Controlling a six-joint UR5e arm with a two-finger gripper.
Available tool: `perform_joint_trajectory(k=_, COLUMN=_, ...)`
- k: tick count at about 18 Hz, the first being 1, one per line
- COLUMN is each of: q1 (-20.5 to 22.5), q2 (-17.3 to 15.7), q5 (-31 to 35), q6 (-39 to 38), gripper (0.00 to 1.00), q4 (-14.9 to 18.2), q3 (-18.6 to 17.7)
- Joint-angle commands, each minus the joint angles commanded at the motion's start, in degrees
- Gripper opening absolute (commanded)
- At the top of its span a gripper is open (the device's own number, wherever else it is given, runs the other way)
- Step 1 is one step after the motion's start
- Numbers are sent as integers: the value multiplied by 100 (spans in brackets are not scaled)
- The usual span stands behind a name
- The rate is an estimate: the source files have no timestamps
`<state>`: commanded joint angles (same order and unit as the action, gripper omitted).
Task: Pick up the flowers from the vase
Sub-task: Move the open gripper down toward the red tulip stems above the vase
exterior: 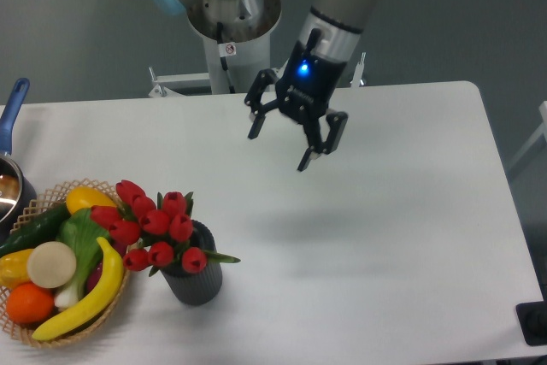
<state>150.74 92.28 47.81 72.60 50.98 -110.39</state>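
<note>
- Far left edge: a pot point(7, 190) with a blue handle, only partly in view on the white table point(385, 237).
- Front left: a woven wicker basket point(38, 331) holding a banana point(90, 297), an orange point(28, 303), a cucumber point(34, 228), a yellow fruit point(88, 198), a pale round item and green leaves.
- Just right of the basket, touching or nearly touching its rim: the dark grey ribbed vase point(197, 279), upright on the table.
- The red tulips point(158, 226) stand in the vase, their buds leaning left over the basket rim, one green leaf pointing right.
- Centre, above the table: my pincer point(280, 149), released, fingers spread wide and holding nothing, blue light lit on its body.
- My pincer hangs well apart from the tulips, up and to their right, casting a faint shadow on the table below.
</note>
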Motion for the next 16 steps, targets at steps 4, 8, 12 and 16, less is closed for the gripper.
perform_joint_trajectory(k=4, q1=-263, q2=403, q5=-306, q6=27, gripper=100, q4=-290, q3=87)
perform_joint_trajectory(k=8, q1=-492, q2=668, q5=-870, q6=-35, gripper=100, q4=-291, q3=79)
perform_joint_trajectory(k=12, q1=-563, q2=835, q5=-1090, q6=-210, gripper=100, q4=-291, q3=61)
perform_joint_trajectory(k=16, q1=-563, q2=905, q5=-1142, q6=-482, gripper=100, q4=-299, q3=175)
